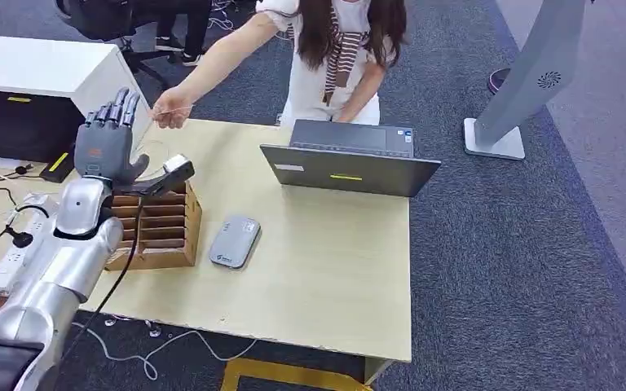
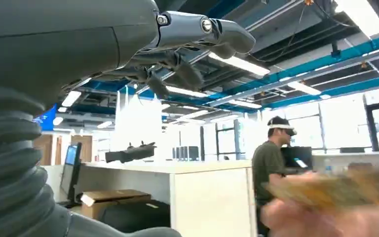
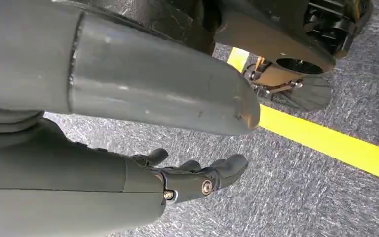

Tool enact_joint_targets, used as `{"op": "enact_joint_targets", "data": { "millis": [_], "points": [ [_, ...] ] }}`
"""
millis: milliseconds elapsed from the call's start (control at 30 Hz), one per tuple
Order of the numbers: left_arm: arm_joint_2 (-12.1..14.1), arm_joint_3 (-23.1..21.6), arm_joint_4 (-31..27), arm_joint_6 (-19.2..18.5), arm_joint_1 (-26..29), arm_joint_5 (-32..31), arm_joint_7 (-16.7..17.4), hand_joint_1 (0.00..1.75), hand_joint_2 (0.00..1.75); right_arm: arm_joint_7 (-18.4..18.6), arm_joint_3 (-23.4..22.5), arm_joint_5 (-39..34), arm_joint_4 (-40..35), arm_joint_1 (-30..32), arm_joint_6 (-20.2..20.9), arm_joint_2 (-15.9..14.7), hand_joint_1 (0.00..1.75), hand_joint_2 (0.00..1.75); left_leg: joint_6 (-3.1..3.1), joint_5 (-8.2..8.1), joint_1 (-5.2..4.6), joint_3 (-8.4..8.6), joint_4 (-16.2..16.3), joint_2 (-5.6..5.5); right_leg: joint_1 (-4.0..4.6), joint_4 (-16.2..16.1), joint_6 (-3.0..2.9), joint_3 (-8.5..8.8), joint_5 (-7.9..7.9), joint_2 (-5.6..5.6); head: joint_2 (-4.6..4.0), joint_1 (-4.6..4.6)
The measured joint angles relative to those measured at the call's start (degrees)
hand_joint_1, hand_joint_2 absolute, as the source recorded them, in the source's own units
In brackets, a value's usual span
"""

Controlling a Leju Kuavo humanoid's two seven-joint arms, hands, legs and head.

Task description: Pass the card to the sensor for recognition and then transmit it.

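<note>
My left hand (image 1: 111,143) is raised above the wooden card rack (image 1: 161,230) at the table's left, fingers spread upward and nothing in it. In the left wrist view its fingers (image 2: 192,39) stretch out with nothing between them. Just beyond it, a person's hand (image 1: 171,110) reaches over the table and pinches a thin, pale card, which is hard to make out. The grey sensor (image 1: 235,241) lies flat on the table right of the rack. My right hand (image 3: 197,178) hangs over the carpet, fingers loosely extended, holding nothing.
An open laptop (image 1: 350,160) stands at the table's far side in front of the person (image 1: 334,57). A power strip and cables (image 1: 16,236) lie to the left. A white desk (image 1: 41,69) and a grey stand (image 1: 509,114) flank the table (image 1: 334,277).
</note>
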Motion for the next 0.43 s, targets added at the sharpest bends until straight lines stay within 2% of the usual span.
{"op": "enact_joint_targets", "data": {
  "millis": [333, 433],
  "points": [
    [-0.4, 0.0, -3.7, 0.3, 1.6, 3.0, -1.4, 0.0, 1.75, -0.1, 0.0, -0.2, 0.0, 0.0, -0.1, 0.0, 0.0, 0.0, 0.0, 0.0, 0.0, 0.0, 0.0, 0.0, 0.0, 0.0, 0.0, 0.0, 0.0, 0.0, 0.02, 0.02],
    [0.0, 0.0, -9.3, 1.1, 5.2, 6.6, -3.4, 0.0, 1.75, -0.7, 0.0, -1.4, 0.0, 0.2, -0.4, 0.0, 0.0, 0.0, 0.0, -0.02, -0.01, 0.0, 0.0, 0.1, 0.0, 0.0, 0.0, 0.01, 0.0, 0.07, 0.0, 0.0]
  ]
}}
